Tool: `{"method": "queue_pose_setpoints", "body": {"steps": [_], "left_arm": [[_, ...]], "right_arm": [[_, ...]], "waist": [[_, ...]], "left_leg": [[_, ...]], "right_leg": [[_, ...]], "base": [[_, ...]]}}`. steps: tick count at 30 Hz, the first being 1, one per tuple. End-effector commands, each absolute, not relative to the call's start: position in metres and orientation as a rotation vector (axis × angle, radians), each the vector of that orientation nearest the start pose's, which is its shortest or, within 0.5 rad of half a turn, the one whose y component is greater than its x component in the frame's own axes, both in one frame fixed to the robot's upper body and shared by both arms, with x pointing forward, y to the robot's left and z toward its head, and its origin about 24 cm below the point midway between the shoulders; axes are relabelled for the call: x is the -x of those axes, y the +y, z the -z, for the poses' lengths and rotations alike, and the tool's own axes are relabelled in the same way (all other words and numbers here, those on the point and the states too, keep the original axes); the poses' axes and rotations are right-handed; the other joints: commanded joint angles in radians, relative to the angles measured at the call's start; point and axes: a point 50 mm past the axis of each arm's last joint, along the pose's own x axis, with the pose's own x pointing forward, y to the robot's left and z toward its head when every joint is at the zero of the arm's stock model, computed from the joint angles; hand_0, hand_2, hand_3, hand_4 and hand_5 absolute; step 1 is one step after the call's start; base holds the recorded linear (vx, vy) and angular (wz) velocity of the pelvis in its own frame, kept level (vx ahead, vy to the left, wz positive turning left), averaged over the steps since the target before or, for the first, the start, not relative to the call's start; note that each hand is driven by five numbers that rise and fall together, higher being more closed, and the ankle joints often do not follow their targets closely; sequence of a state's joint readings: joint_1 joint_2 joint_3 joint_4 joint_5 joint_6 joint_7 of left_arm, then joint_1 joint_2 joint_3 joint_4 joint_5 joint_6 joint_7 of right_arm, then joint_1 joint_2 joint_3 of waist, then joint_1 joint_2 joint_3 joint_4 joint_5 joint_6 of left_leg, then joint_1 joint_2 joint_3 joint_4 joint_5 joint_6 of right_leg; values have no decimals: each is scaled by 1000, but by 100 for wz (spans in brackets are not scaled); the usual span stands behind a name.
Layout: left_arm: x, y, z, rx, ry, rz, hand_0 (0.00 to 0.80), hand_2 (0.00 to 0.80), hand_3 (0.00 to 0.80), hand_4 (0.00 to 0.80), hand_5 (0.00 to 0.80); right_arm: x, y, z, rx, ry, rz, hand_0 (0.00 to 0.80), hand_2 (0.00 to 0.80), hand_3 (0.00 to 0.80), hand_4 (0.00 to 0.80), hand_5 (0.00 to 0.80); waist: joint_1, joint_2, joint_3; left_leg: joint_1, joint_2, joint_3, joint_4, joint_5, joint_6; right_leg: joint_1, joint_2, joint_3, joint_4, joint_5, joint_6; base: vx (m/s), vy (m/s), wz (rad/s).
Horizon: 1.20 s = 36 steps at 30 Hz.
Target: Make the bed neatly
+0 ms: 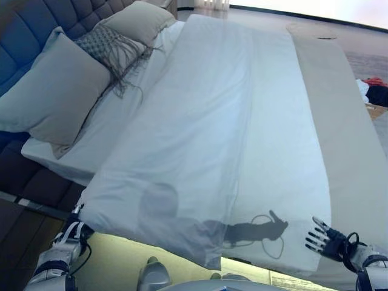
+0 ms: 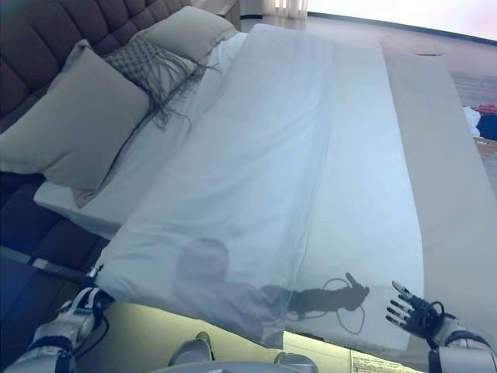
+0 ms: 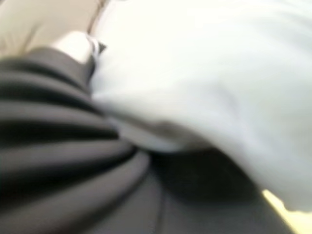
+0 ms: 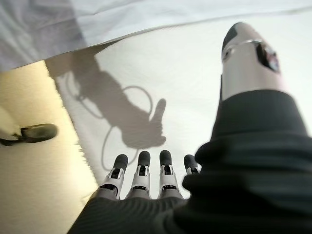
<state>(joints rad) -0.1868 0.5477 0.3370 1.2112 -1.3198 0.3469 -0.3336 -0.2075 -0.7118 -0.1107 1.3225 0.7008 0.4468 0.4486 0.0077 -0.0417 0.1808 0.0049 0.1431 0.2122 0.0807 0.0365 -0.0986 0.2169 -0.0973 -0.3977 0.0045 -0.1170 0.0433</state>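
Observation:
A white duvet (image 1: 200, 133) lies along the bed, over a white sheet (image 1: 285, 200). Its near edge is lifted and hangs loose over the bed's side. My left hand (image 1: 68, 237) is at the duvet's near corner by the pillows. In the left wrist view the white cloth (image 3: 195, 73) bunches against the hand (image 3: 73, 45), which looks curled on it. My right hand (image 1: 326, 238) is open with fingers spread (image 4: 141, 170), just above the sheet at the bed's near edge, apart from the duvet.
A large grey pillow (image 1: 57, 91), a fringed patterned cushion (image 1: 109, 47) and another pillow (image 1: 140, 21) lean at the dark tufted headboard (image 1: 27, 27). A beige cover (image 1: 348, 127) runs across the bed's foot. Clothes (image 1: 376, 91) lie on the floor beyond.

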Motion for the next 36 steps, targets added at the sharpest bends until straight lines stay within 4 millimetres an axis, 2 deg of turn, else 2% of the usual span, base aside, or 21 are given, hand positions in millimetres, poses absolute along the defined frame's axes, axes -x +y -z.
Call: {"method": "queue_pose_setpoints", "body": {"steps": [1, 7, 14, 21, 28, 36], "left_arm": [[-142, 374, 73, 1217, 287, -739, 800, 800, 800, 800, 800], [-131, 367, 83, 1230, 338, -765, 800, 800, 800, 800, 800], [-121, 376, 80, 1204, 361, -779, 800, 800, 800, 800, 800], [-129, 372, 79, 1194, 379, -729, 800, 800, 800, 800, 800], [-128, 376, 76, 1178, 382, -720, 800, 800, 800, 800, 800], [-127, 374, 78, 1172, 410, -715, 800, 800, 800, 800, 800]], "right_arm": [[-137, -386, 62, -570, 1006, 458, 0, 0, 0, 0, 0], [-143, -379, 65, -569, 999, 407, 0, 0, 0, 0, 0], [-143, -382, 63, -563, 1007, 424, 0, 0, 0, 0, 0], [-149, -377, 66, -561, 1007, 415, 0, 0, 0, 0, 0], [-148, -380, 63, -551, 1008, 424, 0, 0, 0, 0, 0], [-147, -376, 66, -568, 1012, 411, 0, 0, 0, 0, 0]], "waist": [[63, 39, -52], [72, 39, -53], [86, 38, -60], [100, 33, -54], [106, 24, -49], [117, 14, -43]], "left_leg": [[80, 29, -24, -24, -38, -36], [101, -2, -32, -54, -65, -26], [121, -33, -35, -84, -74, -9], [116, -50, -37, -81, -88, 7], [118, -64, -33, -74, -105, 24], [119, -77, -26, -75, -119, 41]], "right_leg": [[-121, -61, 11, 171, -25, 26], [-108, -75, 10, 138, -2, 45], [-82, -77, 16, 85, 28, 65], [-83, -84, 13, 71, 44, 77], [-79, -91, 22, 55, 56, 87], [-87, -108, 24, 52, 72, 107]], "base": [[-44, 166, 42], [-57, 137, 21], [-46, 93, 0], [-60, 57, 4], [-22, 76, 0], [-14, 51, 1]]}}
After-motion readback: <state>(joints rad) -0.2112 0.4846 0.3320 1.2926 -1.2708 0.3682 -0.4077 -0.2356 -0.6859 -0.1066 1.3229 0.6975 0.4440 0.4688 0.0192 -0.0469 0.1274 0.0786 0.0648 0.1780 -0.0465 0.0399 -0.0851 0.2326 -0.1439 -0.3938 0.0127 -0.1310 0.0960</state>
